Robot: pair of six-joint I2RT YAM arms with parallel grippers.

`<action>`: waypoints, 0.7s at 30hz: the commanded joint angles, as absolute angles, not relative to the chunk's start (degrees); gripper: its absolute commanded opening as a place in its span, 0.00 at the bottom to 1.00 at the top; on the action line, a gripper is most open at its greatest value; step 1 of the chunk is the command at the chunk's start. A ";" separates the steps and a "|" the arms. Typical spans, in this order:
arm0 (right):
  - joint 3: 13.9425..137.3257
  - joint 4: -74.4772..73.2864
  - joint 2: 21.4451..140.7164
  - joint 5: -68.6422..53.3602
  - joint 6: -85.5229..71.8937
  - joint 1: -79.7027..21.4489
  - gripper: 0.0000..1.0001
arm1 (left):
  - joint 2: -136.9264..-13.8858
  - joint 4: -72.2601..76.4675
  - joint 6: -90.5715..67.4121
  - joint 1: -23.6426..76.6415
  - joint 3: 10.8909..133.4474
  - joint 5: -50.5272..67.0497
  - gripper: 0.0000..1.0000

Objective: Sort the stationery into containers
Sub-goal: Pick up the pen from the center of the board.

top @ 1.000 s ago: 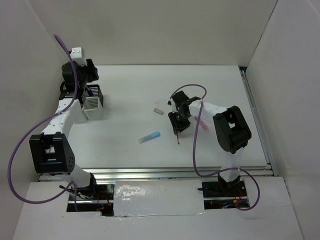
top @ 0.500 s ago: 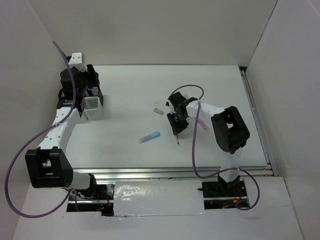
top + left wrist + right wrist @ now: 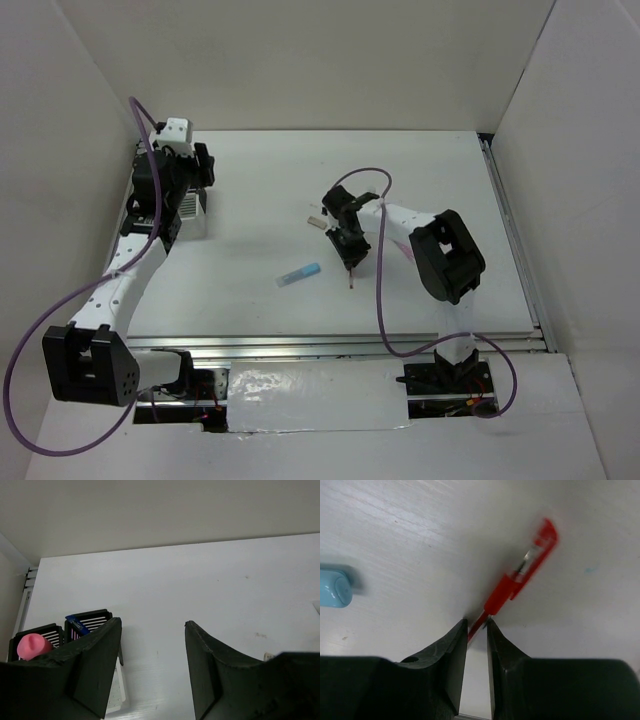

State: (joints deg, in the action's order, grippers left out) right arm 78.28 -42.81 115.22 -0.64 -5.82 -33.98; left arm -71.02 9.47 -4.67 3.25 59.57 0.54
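Straddling the red pen (image 3: 512, 587) at its middle, our right pincer (image 3: 476, 625) (nearly closed; we cannot tell if it grips) may let it swivel free.

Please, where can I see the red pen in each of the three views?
Top external: red pen, slightly right of the picture's middle.
Left wrist: not in it.
Right wrist: red pen, slanting up to the right, middle between the fingers of the right gripper.
Shared landmark: light-blue marker, left of the pen in both.

White walls (image 3: 300, 60) surround a white table (image 3: 260, 180), silver tape (image 3: 320, 400) at its near edge.
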 commanded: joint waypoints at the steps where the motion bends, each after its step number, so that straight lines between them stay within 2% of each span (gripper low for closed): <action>1: 73.56 -44.82 124.45 1.13 -6.59 -36.47 0.28 | -68.91 12.40 -3.51 3.87 58.98 0.26 0.66; 2: 73.48 -44.82 124.37 1.23 -6.59 -36.56 0.26 | -68.82 12.13 -3.86 3.87 58.89 0.26 0.66; 5: 72.16 -44.21 123.40 1.41 -6.50 -37.96 0.13 | -68.38 11.34 -5.36 3.78 58.19 0.26 0.66; 10: 71.10 -44.12 118.93 -1.82 -6.59 -36.92 0.00 | -67.67 10.29 -7.03 3.78 56.78 1.31 0.66; 16: 76.45 -48.52 107.16 -11.50 -3.52 -29.54 0.00 | -67.94 9.05 -10.54 3.25 57.04 6.49 0.65; 21: 82.25 -45.62 96.08 -17.65 2.54 -26.72 0.00 | -69.69 9.66 -20.99 3.16 58.10 24.49 0.64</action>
State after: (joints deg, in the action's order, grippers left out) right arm 76.38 -46.61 105.84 -11.03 -1.80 -27.11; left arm -69.56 7.29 -13.19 3.25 56.84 12.36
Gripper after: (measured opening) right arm 0.136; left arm 0.641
